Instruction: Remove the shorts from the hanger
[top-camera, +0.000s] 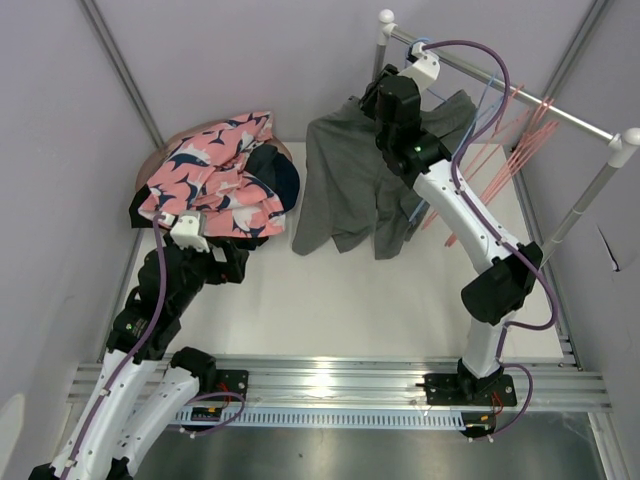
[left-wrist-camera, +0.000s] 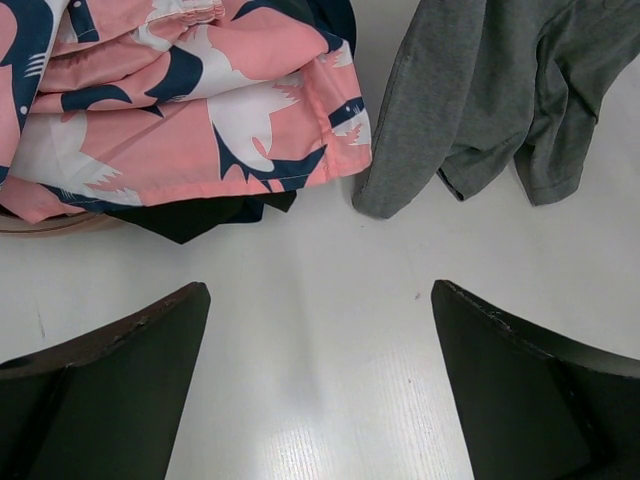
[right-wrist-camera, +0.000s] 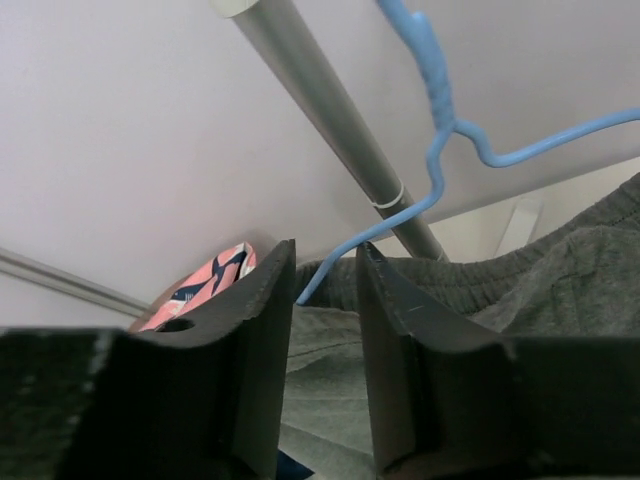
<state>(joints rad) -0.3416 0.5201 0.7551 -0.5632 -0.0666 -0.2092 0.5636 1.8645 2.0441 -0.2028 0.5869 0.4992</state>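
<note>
Although the right gripper (right-wrist-camera: 325, 248) was masked from above by its own wrist, the wrist camera showed its jaws narrowly apart. One arm of the blue hanger (right-wrist-camera: 440, 130) ran down into the top of the gap, and whether the wire was touched could not be told. Just beyond the fingers the waistband of the grey shorts (right-wrist-camera: 560, 270) was seen hung under that hanger, which was hooked over the metal rail (right-wrist-camera: 320, 110) above. The overhead view showed the grey cloth trailing down onto the table (top-camera: 330, 300) left of that arm, and red hangers (top-camera: 510, 150) bunched further along the rail to its right.

The left gripper (left-wrist-camera: 318, 290) was spread wide over bare tabletop, with nothing between its fingers. Ahead of it the pink printed shorts (left-wrist-camera: 170, 110) were heaped on black shorts (left-wrist-camera: 190, 215) over a round wooden rim (left-wrist-camera: 40, 225). Navy shorts (top-camera: 278, 175) were seen at the pile's right side.

The white table was enclosed by pale lilac walls (top-camera: 300, 60). The right arm was stretched forward and up to the rail, while the left arm was bent, with its wrist low beside the pile.
</note>
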